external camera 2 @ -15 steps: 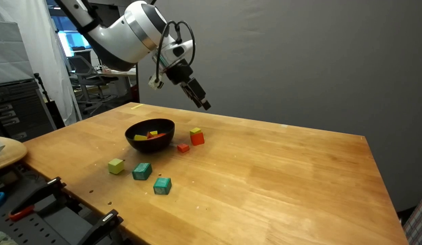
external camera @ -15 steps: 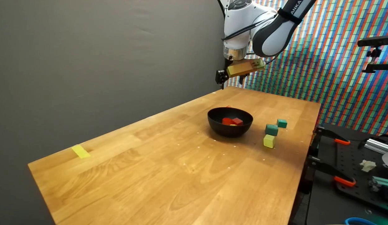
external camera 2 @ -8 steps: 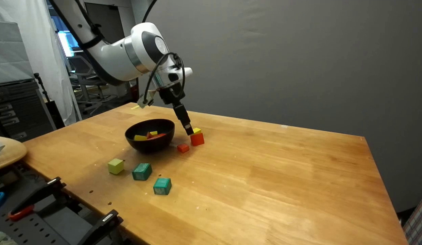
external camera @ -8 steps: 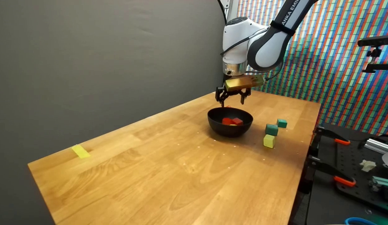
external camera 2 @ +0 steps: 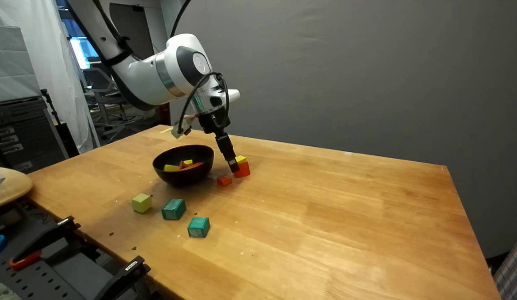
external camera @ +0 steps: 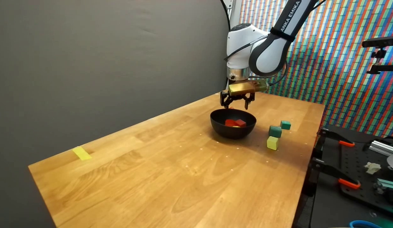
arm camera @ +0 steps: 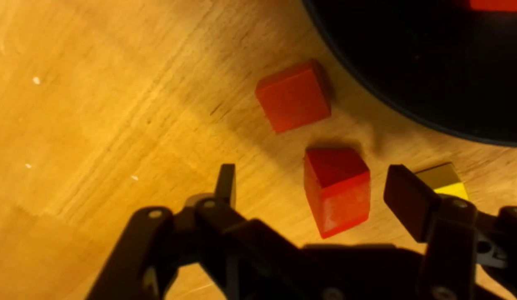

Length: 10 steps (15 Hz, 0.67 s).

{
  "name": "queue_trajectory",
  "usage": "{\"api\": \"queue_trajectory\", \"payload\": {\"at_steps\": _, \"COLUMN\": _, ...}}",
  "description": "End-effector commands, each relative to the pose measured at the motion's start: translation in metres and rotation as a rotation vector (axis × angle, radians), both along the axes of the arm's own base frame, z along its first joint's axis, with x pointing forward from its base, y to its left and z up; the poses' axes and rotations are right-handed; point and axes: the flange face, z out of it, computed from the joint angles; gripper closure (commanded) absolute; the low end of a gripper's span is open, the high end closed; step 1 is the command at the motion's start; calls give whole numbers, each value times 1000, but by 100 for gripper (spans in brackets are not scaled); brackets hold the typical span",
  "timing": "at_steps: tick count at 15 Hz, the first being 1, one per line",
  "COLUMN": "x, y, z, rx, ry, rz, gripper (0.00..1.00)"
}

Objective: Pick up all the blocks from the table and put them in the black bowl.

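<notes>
My gripper [arm camera: 310, 183] is open, its fingers on either side of a red block [arm camera: 341, 196] without touching it. In an exterior view the fingertips reach down in front of that red block [external camera 2: 244, 170]. A yellow block [arm camera: 441, 177] lies partly hidden behind a finger, and a smaller red block [arm camera: 293, 102] sits close to the black bowl [arm camera: 408, 79]. Red and yellow blocks fill the bottom of the bowl [external camera: 233, 133]. On the table [external camera: 152, 177], across the bowl from my gripper, stand a pale yellow block [external camera 2: 141, 203] and two green blocks [external camera 2: 173, 209].
The bowl's rim is close to my gripper. A flat yellow strip [external camera: 81, 153] is stuck near the table's end. Black clamps [external camera: 335, 175] with orange tips grip one long edge, and a grey wall [external camera 2: 345, 83] rises behind the opposite edge.
My gripper has come down from high above the table's far side to around the red block, with its jaws still apart. The bowl and the blocks have stayed in place.
</notes>
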Motion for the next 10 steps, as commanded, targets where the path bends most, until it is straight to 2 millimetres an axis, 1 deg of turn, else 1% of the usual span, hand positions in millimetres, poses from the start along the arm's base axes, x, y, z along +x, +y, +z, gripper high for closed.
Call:
{"api": "queue_trajectory", "payload": {"at_steps": 1, "x": 12, "y": 1, "z": -4, "rx": -25, "ry": 0, "rz": -37, "gripper": 38}}
{"api": "queue_trajectory", "payload": {"at_steps": 2, "x": 14, "y": 2, "z": -5, "rx": -30, "ry": 0, "rz": -41, "gripper": 48}}
{"api": "queue_trajectory", "payload": {"at_steps": 7, "x": 28, "y": 13, "z": -12, "rx": -38, "ry": 0, "rz": -65, "gripper": 86}}
{"api": "queue_trajectory", "payload": {"at_steps": 8, "x": 30, "y": 15, "z": -13, "rx": -45, "ry": 7, "rz": -70, "gripper": 89}}
{"api": "queue_trajectory", "payload": {"at_steps": 9, "x": 32, "y": 17, "z": -13, "rx": -50, "ry": 15, "rz": -75, "gripper": 90}}
{"api": "queue_trajectory", "payload": {"at_steps": 10, "x": 34, "y": 18, "z": -12, "rx": -52, "ry": 15, "rz": -75, "gripper": 92}}
